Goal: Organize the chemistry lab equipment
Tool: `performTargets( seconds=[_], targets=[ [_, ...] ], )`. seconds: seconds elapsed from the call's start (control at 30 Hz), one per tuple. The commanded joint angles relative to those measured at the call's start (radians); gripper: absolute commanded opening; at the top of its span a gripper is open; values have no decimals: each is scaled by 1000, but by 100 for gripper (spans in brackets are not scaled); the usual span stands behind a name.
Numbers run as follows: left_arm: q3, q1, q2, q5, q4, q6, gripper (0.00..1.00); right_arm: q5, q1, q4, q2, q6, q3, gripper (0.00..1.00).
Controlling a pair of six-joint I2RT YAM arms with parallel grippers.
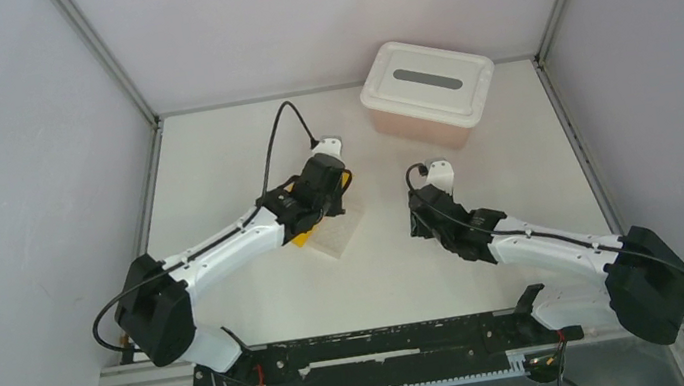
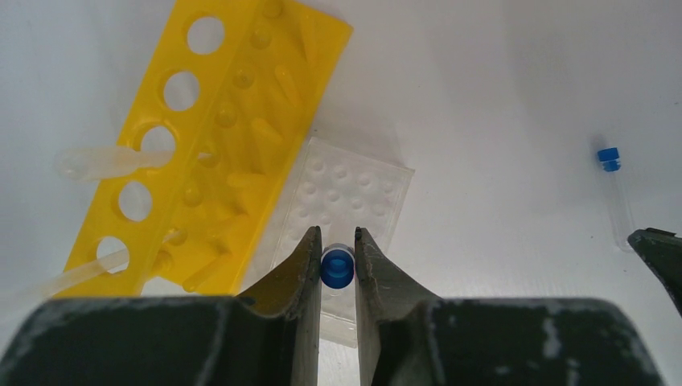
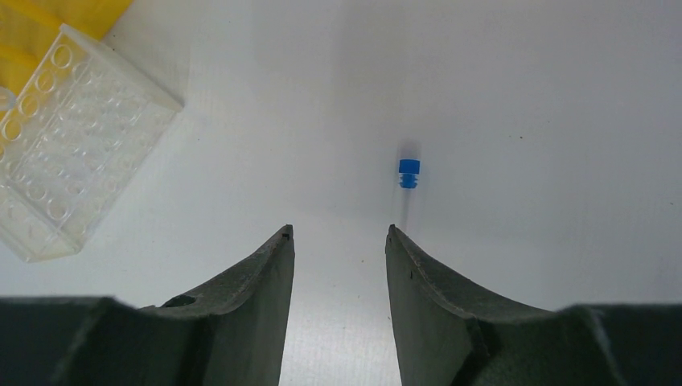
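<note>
The left gripper (image 2: 338,241) is clamped on a blue-capped tube (image 2: 337,268) over the near edge of the grid rack (image 2: 354,197), with the yellow rack (image 2: 241,96) beyond. The right gripper (image 3: 339,233) has its fingers apart; a second tube (image 3: 408,173) lies on the table (image 3: 523,121) just past one fingertip, cap pointing away.

Pale grey walls (image 1: 9,149) around a white table (image 1: 211,151)

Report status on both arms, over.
Left gripper shut on blue-capped tube, over the small clear grid rack. Right gripper open, second blue-capped tube lying on table just ahead of it. Nothing blocking either.
</note>
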Motion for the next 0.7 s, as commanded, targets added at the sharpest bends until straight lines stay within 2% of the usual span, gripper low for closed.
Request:
performTargets(
  seconds=[0.0, 0.67],
  targets=[
    [-52, -7, -1, -34, 57, 1, 5, -10, -10, 23, 0, 24, -5, 53],
    [-115, -12, 4, -52, 99, -18, 4, -22, -16, 31, 29, 36, -15, 53]
  ],
)
